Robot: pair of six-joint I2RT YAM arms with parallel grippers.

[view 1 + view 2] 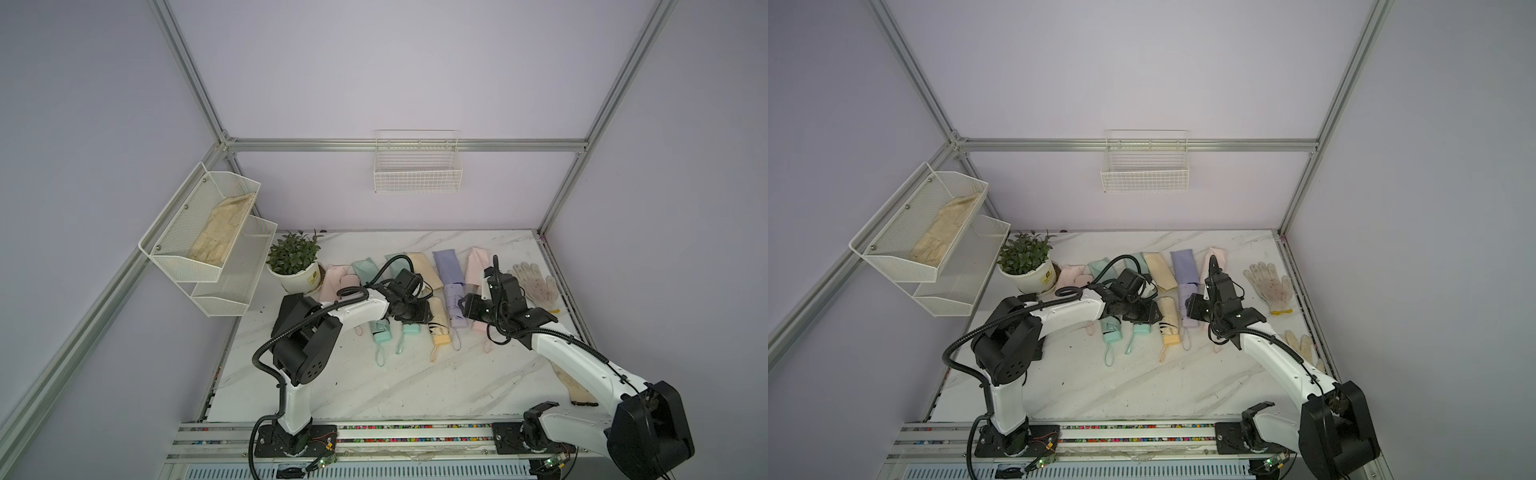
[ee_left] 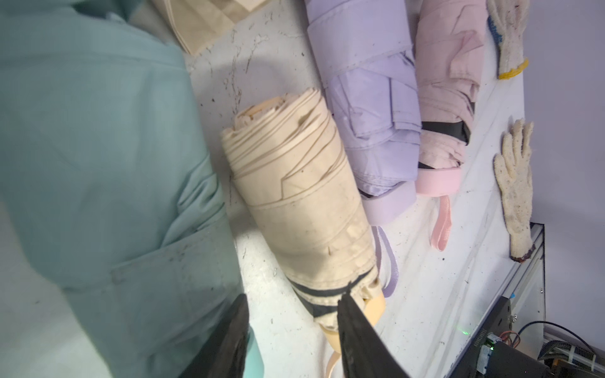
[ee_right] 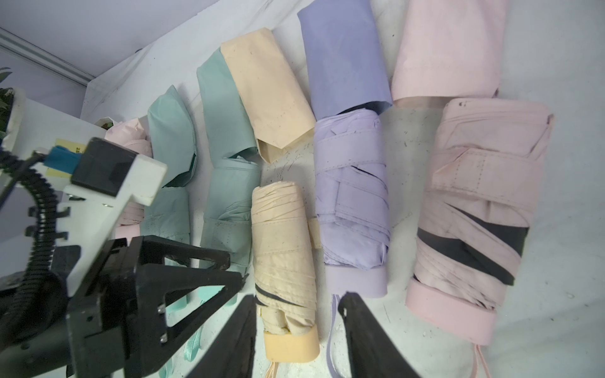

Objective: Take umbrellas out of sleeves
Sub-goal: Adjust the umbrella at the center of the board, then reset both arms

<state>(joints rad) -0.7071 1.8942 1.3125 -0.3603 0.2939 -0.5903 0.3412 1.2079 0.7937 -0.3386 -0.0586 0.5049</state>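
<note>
Plainly left tool (image 2: 293,296) gapes by yellow umbrella (image 2: 294,203); right tool (image 3: 298,296) likewise.

You've got a row on the desk (image 1: 374,386): mint umbrella (image 1: 380,332), yellow umbrella (image 1: 439,328), lavender umbrella (image 1: 455,309), handles toward the near edge. Behind them: yellow sleeve (image 1: 424,268), lavender sleeve (image 1: 446,266), pink sleeve (image 1: 476,264). Far-left corner: potted plant (image 1: 296,266); right edge: knit glove (image 1: 536,286). The left gripper (image 1: 415,316) and right gripper (image 1: 467,309) hang over the row.

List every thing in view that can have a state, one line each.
Yellow umbrella: folded, out of its sleeve.
Yellow sleeve: empty.
Lavender umbrella: folded, strapped shut.
Left fingers: apart, holding nothing.
Right fingers: apart, holding nothing.
Wall basket: empty.
</note>
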